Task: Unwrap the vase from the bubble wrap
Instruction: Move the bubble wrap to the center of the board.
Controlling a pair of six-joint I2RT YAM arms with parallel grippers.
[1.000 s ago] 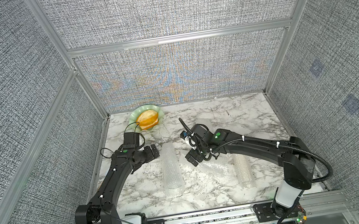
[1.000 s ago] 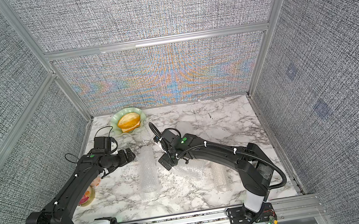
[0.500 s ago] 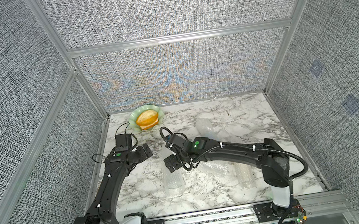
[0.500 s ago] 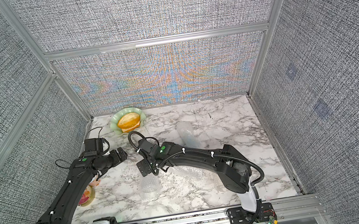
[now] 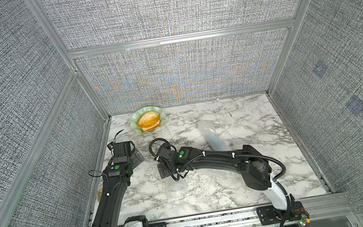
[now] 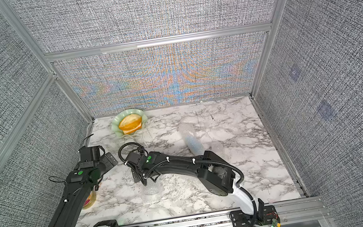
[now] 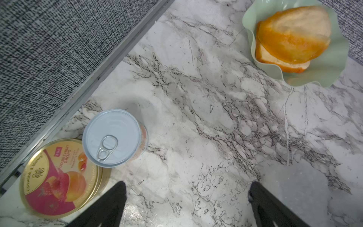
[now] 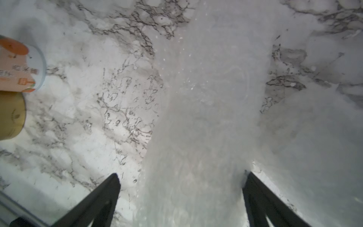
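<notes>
Between the spread fingers of the right gripper [image 8: 180, 196] we see a blurred roll of bubble wrap [image 8: 206, 118] running lengthwise through the gap; the jaws stand wide apart on either side of it, and we cannot tell whether the pads touch it. In both top views that gripper [image 5: 163, 170] hangs low over the near-centre of the marble table [image 5: 270, 178], with the clear roll [image 5: 174, 186] showing just beneath and in front of it. Another roll of bubble wrap [image 5: 212, 136] lies farther back, behind the right arm.

Our left gripper [image 7: 186, 196] is also wide open and holds nothing, hovering over bare marble near the left wall [image 5: 30, 117]. Just beside its fingertip [image 7: 115, 194] lies a round gold candy tin [image 7: 59, 176], and an upright can [image 7: 113, 137] with a pull-tab lid touches the tin's edge. Toward the back left corner sits a pale green wavy bowl [image 5: 136, 125] holding a bread roll [image 5: 148, 121].

Grey woven panels in aluminium frames enclose the table on three sides.
</notes>
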